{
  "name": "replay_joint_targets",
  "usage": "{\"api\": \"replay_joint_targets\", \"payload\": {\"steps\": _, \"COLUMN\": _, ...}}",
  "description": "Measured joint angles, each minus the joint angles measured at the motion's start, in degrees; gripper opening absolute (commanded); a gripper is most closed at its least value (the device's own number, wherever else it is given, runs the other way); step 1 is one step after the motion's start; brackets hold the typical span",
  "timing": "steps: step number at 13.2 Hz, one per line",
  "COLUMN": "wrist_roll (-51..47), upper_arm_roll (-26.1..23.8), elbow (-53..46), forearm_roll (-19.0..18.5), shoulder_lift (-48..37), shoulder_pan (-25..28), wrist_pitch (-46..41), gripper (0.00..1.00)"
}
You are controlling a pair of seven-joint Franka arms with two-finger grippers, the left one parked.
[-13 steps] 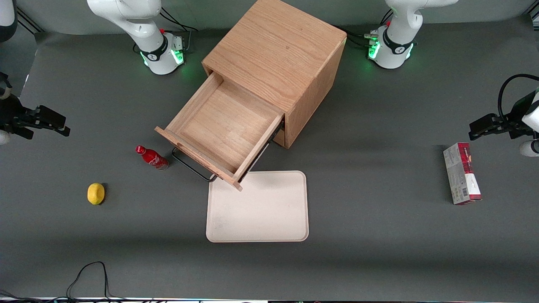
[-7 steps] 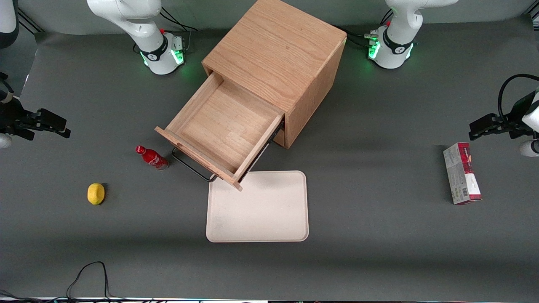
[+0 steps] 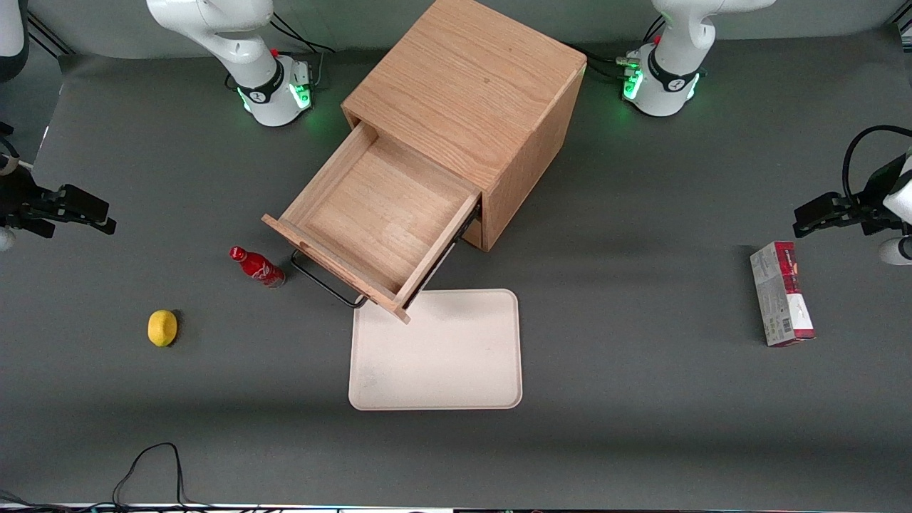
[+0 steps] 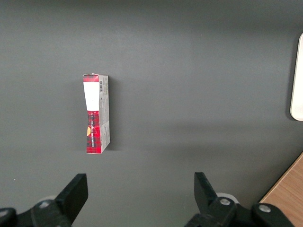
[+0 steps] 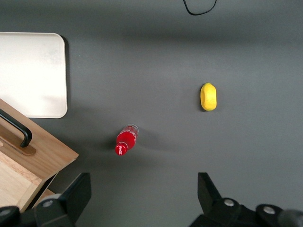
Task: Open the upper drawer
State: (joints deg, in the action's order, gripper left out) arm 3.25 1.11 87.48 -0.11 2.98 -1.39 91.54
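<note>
While the upper drawer [image 3: 377,217] stands pulled well out of the oak cabinet [image 3: 467,107], its front above the tray's [image 3: 436,350] corner, the gripper [image 3: 89,211] hangs released, holding nothing, well apart toward the working arm's end.

I see upper drawer [image 3: 377,221] pulled out over tray [image 3: 436,350], bottle [image 3: 256,266] beside its handle, lemon [image 3: 162,328] nearer camera, my gripper [image 3: 89,214] open-jawed toward working arm's end, box [image 3: 781,303] toward parked arm's end.

The lower drawer lay hidden beneath the open upper drawer [image 3: 381,217]. The tool [image 5: 142,198] was cut by the wrist picture's edge, as were the tray [image 5: 31,73] and a black cable [image 5: 200,7].
</note>
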Motion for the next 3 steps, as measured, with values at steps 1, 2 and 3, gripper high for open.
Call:
{"api": "replay_joint_targets", "payload": {"steps": 1, "wrist_roll": 0.0, "upper_arm_roll": 0.0, "elbow": -0.1, "forearm_roll": 0.0, "shoulder_lift": 0.0, "shoulder_pan": 0.0, "wrist_pitch": 0.1, "gripper": 1.00}}
{"api": "replay_joint_targets", "payload": {"steps": 2, "wrist_roll": -0.1, "upper_arm_roll": 0.1, "elbow": -0.2, "forearm_roll": 0.0, "shoulder_lift": 0.0, "shoulder_pan": 0.0, "wrist_pitch": 0.1, "gripper": 1.00}}
{"api": "replay_joint_targets", "payload": {"steps": 3, "wrist_roll": -0.1, "upper_arm_roll": 0.2, "elbow": -0.2, "forearm_roll": 0.0, "shoulder_lift": 0.0, "shoulder_pan": 0.0, "wrist_pitch": 0.1, "gripper": 1.00}}
